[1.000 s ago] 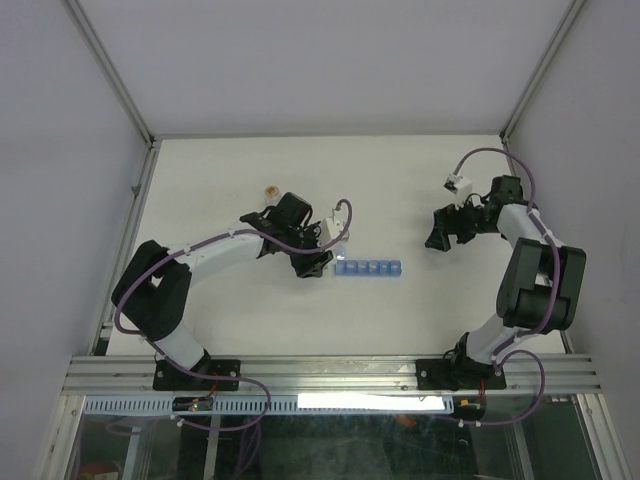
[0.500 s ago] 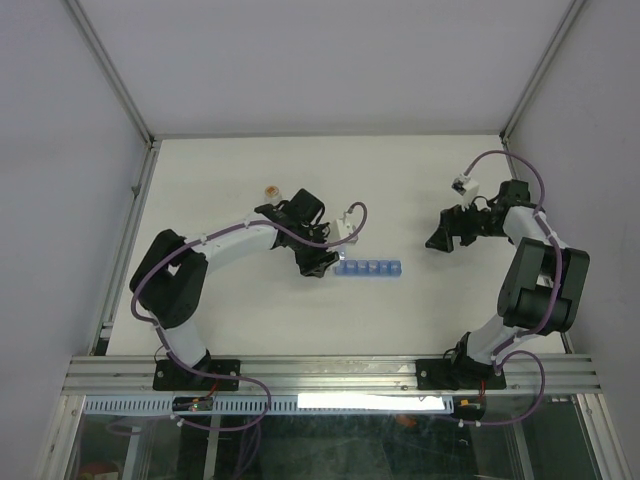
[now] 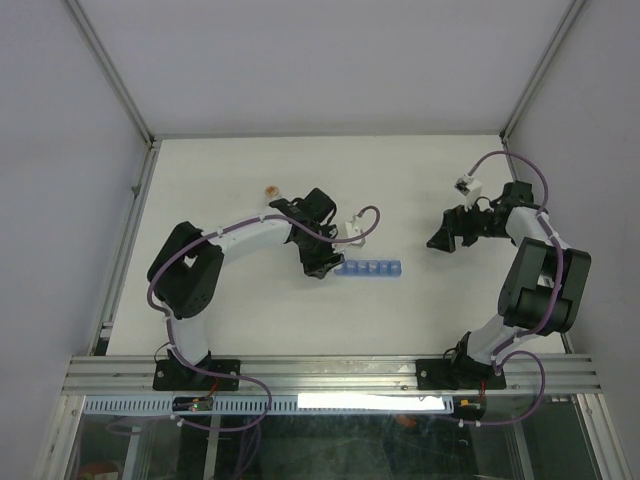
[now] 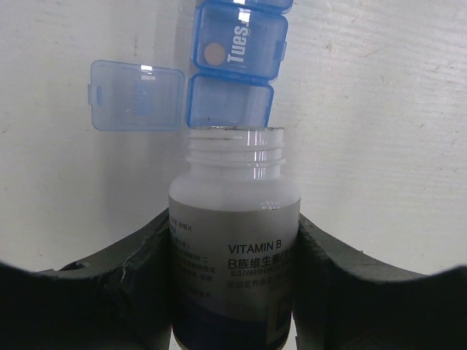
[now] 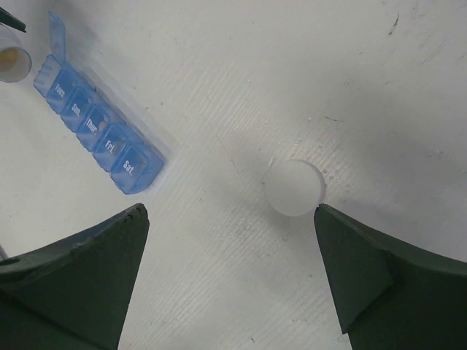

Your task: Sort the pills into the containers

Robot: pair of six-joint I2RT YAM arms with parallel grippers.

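Note:
The containers are a blue translucent pill organizer lying mid-table; it also shows in the right wrist view. In the left wrist view its nearest compartment stands open with the lid flipped left. A tan pill shows through the shut "Tues" compartment. My left gripper is shut on a white Vitamin B bottle with no cap, whose mouth points at the open compartment. My right gripper is open, over a white round cap lying by its right fingertip.
A small clear vial with orange stands at the back left, behind the left arm. The enclosure walls and metal frame rails border the table. The left gripper sits at the organizer's left end, the right gripper to its right.
The left arm has lowered slightly, keeping the bottle at the organizer's left end. The right arm has shifted only slightly.

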